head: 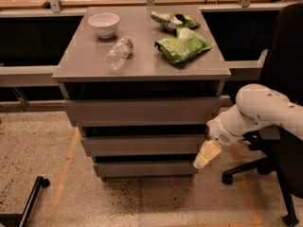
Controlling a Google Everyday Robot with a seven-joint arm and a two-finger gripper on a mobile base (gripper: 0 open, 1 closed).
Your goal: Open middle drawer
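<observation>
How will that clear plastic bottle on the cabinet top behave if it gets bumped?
Likely rolls: the clear plastic bottle lies on its side on the flat cabinet top. Probably light, since it looks empty, so a small nudge could move it. The pincer is down by the right end of the middle drawer, well away from it.

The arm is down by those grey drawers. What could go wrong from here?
The gripper hangs at the right end of the middle drawer, close to the bottom drawer, so it might catch the wrong front. The fronts are flat with no handles, so it could slip off. A jolt might roll the plastic bottle lying on its side on top.
</observation>
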